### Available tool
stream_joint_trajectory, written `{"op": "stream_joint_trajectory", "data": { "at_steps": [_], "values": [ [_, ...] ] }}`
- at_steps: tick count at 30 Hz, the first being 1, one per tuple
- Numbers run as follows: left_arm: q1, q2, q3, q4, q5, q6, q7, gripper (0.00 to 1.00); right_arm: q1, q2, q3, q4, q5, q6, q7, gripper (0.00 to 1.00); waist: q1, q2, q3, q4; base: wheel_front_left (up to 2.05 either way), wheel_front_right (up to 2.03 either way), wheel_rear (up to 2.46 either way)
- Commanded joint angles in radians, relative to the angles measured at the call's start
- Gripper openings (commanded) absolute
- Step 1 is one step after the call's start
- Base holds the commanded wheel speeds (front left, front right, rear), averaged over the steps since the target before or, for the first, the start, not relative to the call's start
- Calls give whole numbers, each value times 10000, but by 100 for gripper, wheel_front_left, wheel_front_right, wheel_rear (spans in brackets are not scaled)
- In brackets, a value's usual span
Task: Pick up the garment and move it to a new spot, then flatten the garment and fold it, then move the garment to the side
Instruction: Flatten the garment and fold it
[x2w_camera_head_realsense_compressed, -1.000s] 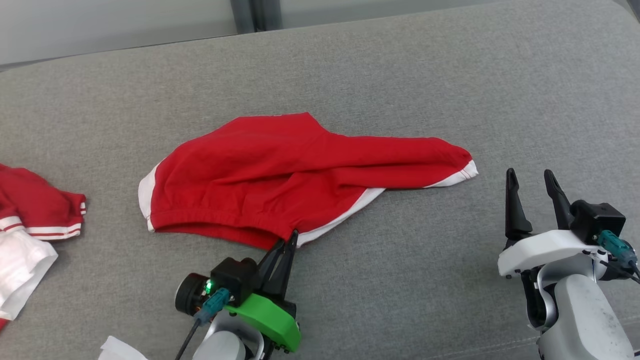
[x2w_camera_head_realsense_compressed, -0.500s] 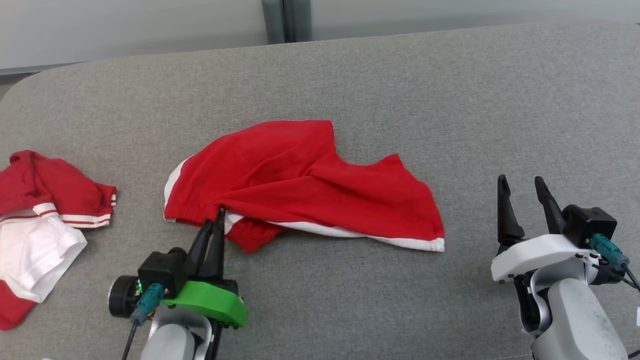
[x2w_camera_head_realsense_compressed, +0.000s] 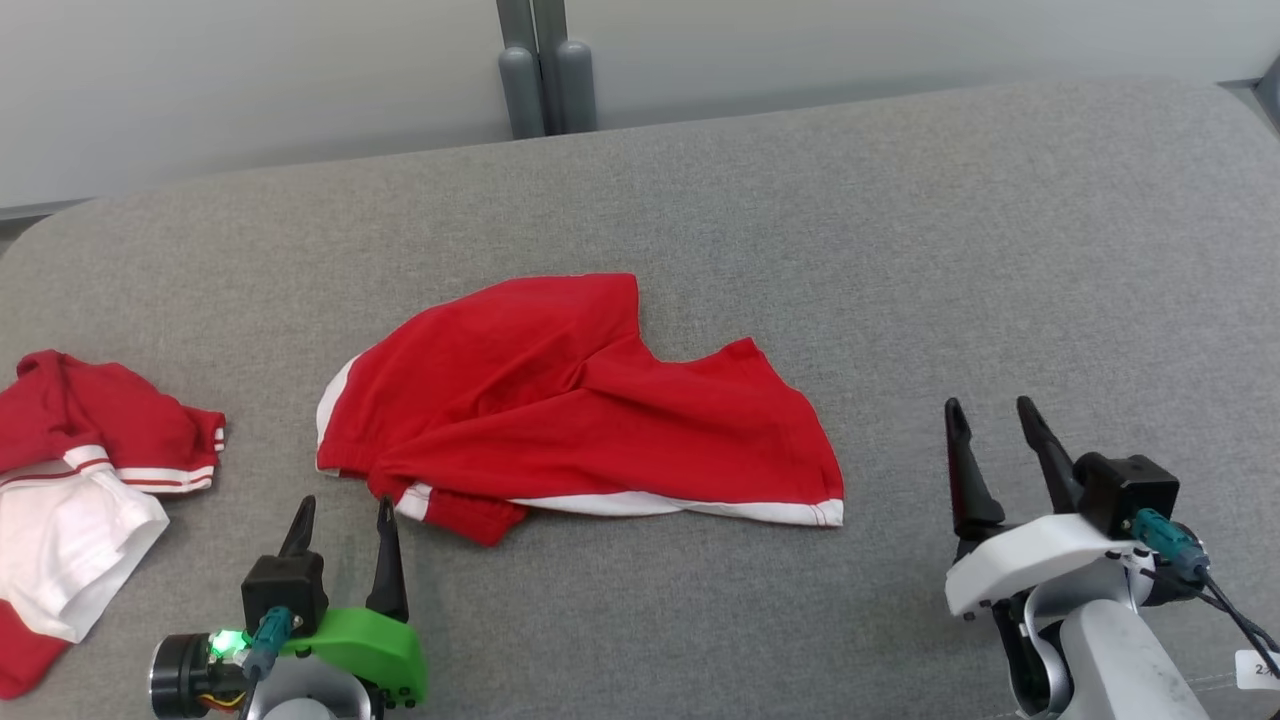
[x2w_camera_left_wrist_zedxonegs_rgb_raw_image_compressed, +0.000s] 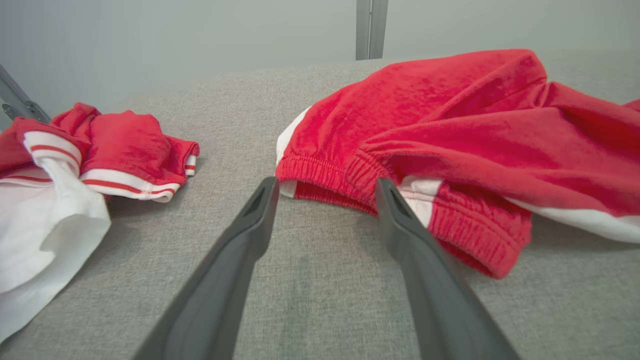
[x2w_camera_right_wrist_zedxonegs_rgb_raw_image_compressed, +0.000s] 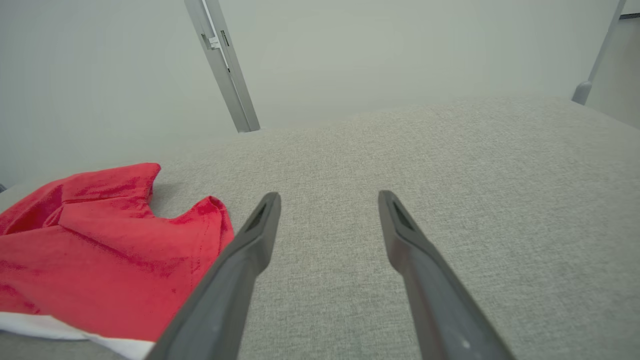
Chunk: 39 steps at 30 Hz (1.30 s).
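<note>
Jaws: we see both pairs spread wide and empty; the left jaws sit just beside the garment's near corner, and the right jaws hang well apart from its other end.
Grey cushion (x2w_camera_head_realsense_compressed: 900, 250): the cover is soft and woven. We judge that fingertips driven too low would dig in and snag, and that cloth dragged across it would grip and bunch rather than slide.
Garment (x2w_camera_head_realsense_compressed: 580, 400): these red shorts with white trim lie crumpled in the middle of the cushion, between our two arms, with one part draped over another. If we fold from this lie, we lock the creases in, so flattening has to come first.
Other clothes (x2w_camera_head_realsense_compressed: 100, 430): a red-and-white heap lies at our left, well apart from the garment but near the left jaws. A careless sweep that way could catch it or drop the garment onto it.
Waistband (x2w_camera_left_wrist_zedxonegs_rgb_raw_image_compressed: 325, 172): the gathered elastic is thick. A shallow pinch could slip off it.
Tucked corner (x2w_camera_left_wrist_zedxonegs_rgb_raw_image_compressed: 470, 235): it lies doubled under the upper layer. A grab here could take two layers and drag the fold along.
White hem (x2w_camera_head_realsense_compressed: 700, 508): this thin edge lies flat on the cushion, so we could close on nothing there.
</note>
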Motion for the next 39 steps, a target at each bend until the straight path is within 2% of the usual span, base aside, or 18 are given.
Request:
{"op": "stream_joint_trajectory", "data": {
  "at_steps": [1,5,10,22,29,39],
  "values": [
    [275,30,66,-180,112,104,6,100,236,-9,154,-142,35,1,-31,100,0,0,-276,29,0,0,0],
    [753,9,118,-700,77,204,6,100,446,-6,668,-405,-118,1,-31,100,0,0,-562,173,0,0,0],
    [1205,-3,-126,-1138,-182,91,8,100,689,-9,1040,-601,-222,0,-31,100,0,0,-851,415,0,0,0],
    [1571,1,-665,-1535,-864,259,6,100,1067,-13,1109,-602,-192,-1,-31,100,0,0,-1043,705,0,0,0],
    [1357,-2,-1039,-1416,-1366,-100,6,100,935,-12,1241,-339,-275,-1,-31,100,0,0,-774,700,0,0,0],
    [518,-1,-1547,-893,-2411,-675,6,100,296,-12,1485,-74,-457,-1,-31,100,0,0,269,623,0,0,0]
  ]
}}
